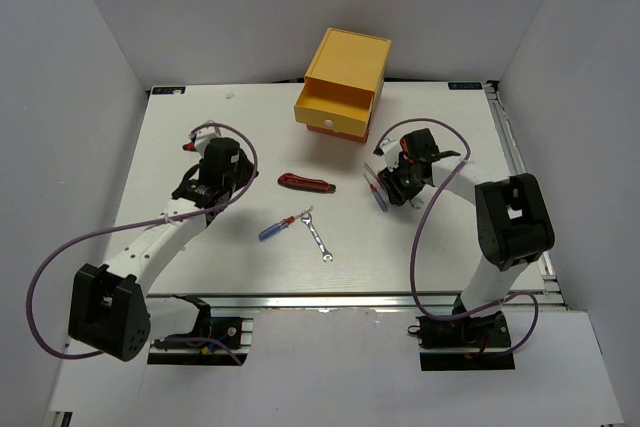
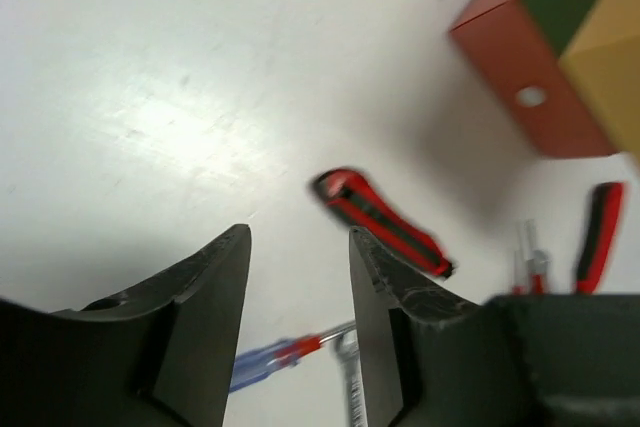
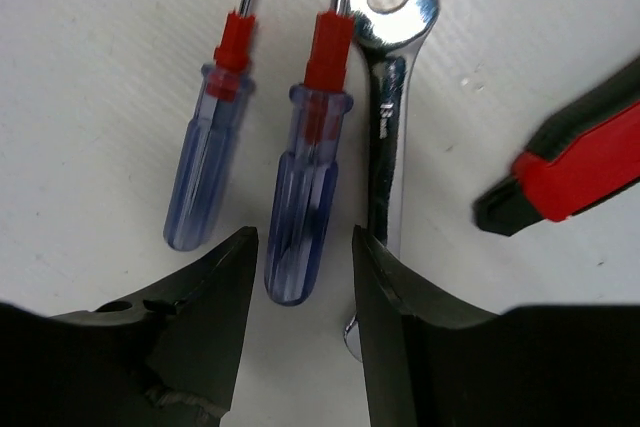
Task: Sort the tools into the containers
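Note:
The stacked drawers (image 1: 340,77) stand at the back centre, with the yellow top one pulled open; the orange-red, green and yellow boxes also show in the left wrist view (image 2: 540,77). A red-and-black knife tool (image 1: 306,184), a blue screwdriver (image 1: 280,227) and a silver wrench (image 1: 317,230) lie mid-table. My left gripper (image 2: 300,237) is open and empty, above the table left of the knife tool (image 2: 385,222). My right gripper (image 3: 303,247) is open just over the table. A blue screwdriver handle (image 3: 310,197) ends between its fingertips, beside another screwdriver (image 3: 205,162), a wrench (image 3: 390,117) and a second knife tool (image 3: 570,162).
White walls close in the table on the left, back and right. A purple cable loops from each arm. My left gripper (image 1: 222,179) hovers at the left and my right gripper (image 1: 385,187) is in front of the drawers.

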### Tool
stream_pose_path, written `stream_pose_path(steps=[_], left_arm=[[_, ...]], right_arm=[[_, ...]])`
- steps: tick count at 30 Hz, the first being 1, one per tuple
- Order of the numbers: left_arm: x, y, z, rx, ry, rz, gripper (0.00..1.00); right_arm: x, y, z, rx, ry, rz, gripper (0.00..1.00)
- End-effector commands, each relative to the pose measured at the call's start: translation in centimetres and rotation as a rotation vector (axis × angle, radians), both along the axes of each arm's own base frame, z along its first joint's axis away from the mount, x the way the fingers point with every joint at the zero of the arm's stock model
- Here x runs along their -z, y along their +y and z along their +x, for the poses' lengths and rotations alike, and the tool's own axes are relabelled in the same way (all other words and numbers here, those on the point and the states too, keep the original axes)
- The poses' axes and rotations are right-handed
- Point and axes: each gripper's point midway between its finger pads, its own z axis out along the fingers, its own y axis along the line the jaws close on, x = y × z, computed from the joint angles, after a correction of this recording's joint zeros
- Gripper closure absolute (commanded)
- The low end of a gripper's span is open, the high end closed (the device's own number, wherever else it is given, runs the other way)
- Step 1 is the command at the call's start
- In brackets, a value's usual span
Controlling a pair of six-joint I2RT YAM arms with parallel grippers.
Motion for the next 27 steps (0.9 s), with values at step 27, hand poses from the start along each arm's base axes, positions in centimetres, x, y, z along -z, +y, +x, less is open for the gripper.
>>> stream_pose_path(steps=[27], left_arm=[[6.3, 1.0, -5.4, 0.223, 0.219, 0.206, 0.24]], right_arm=[[-0.2, 1.1, 1.7, -0.009, -0.073, 0.017, 0.7]])
